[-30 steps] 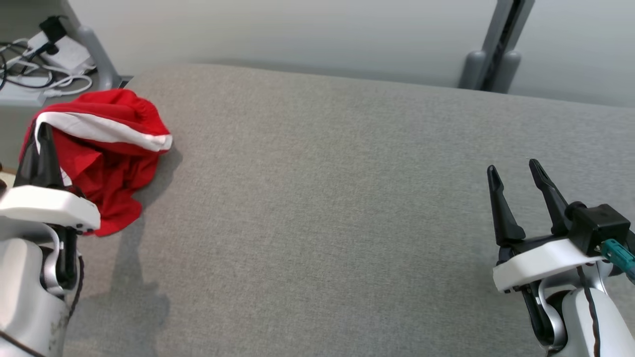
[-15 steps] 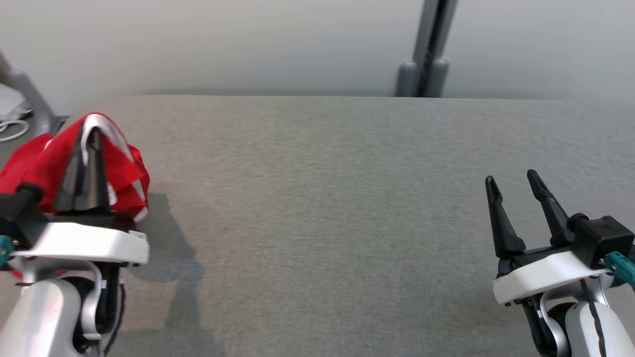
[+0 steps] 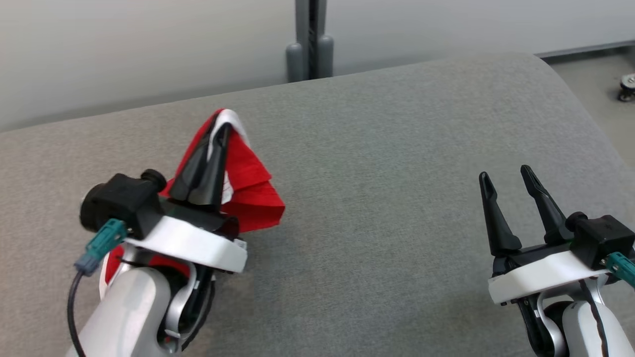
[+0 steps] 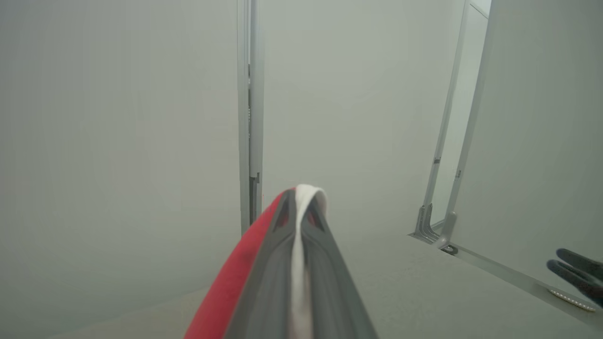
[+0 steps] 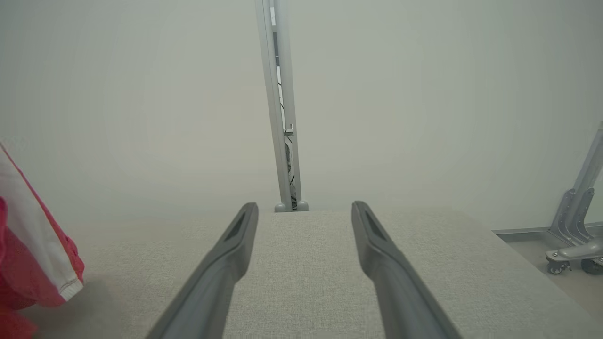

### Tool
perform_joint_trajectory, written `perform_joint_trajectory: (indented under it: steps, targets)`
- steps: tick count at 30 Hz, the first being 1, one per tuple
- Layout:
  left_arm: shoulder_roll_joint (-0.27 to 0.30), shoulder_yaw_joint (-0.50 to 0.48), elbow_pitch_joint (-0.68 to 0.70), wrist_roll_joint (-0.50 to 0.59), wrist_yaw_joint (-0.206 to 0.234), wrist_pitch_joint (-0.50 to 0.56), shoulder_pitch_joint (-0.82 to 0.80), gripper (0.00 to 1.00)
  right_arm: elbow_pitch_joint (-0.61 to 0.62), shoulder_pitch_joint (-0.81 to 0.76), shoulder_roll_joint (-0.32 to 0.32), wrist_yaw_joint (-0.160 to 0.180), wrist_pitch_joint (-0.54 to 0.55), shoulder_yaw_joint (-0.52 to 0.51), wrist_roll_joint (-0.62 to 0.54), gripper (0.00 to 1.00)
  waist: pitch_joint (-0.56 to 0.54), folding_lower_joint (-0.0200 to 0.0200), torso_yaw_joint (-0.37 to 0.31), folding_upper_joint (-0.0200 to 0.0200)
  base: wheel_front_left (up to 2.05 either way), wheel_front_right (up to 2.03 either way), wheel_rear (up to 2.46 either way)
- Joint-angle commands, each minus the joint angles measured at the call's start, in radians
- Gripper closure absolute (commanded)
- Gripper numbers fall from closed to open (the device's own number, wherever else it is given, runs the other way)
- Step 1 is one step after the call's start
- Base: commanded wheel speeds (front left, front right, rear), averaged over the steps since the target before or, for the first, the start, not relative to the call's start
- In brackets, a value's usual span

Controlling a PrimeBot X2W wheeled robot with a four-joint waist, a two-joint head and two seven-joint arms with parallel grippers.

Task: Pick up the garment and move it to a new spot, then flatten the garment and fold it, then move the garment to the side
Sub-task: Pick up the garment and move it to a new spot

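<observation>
Left tool pinches the red garment over the grey bench; right tool gapes empty, well right. A post stands far behind.

You get soft, even, fairly bright light with no glare. A faint shadow lies on the grey woven fabric surface at 5 o'clock of the red-and-white cloth garment. In your wrist views whatever sits closest at 6 o'clock goes soft, and the grey metal upright post at 3 o'clock bows.
</observation>
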State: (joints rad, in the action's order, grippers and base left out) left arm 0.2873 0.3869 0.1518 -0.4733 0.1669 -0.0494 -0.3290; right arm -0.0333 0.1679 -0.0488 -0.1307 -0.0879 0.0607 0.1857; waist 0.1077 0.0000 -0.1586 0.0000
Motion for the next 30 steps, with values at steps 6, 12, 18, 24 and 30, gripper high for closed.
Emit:
perform_joint_trajectory:
  steps: [6,12,18,24,30]
  targets:
    - [-0.043,0.081,-0.099,0.012,-0.048,0.016,-0.061,1.0,-0.009,-0.003,-0.004,0.0,-0.028,-0.004,0.028,0.0,0.089,0.0,-0.13,0.0,0.0,0.0,0.0]
    - [-0.108,0.152,-0.275,0.005,-0.101,-0.008,-0.108,1.0,-0.03,0.013,-0.004,0.0,-0.061,-0.003,0.05,0.0,0.143,0.0,-0.154,0.0,0.0,0.0,0.0]
    - [-0.156,0.2,-0.458,-0.001,-0.16,-0.04,-0.152,0.95,-0.064,0.034,-0.004,0.0,-0.09,0.003,0.073,0.0,0.171,0.0,-0.151,0.0,0.0,0.0,0.0]
    - [-0.175,0.234,-0.544,0.02,-0.187,-0.1,-0.17,0.0,-0.104,0.047,-0.003,0.0,-0.109,0.005,0.074,0.0,0.159,0.0,-0.123,0.0,0.0,0.0,0.0]
    - [-0.171,0.224,-0.546,0.002,-0.194,-0.158,-0.135,0.0,-0.135,0.046,-0.004,0.0,-0.116,-0.002,0.06,0.0,0.116,0.0,-0.078,0.0,0.0,0.0,0.0]
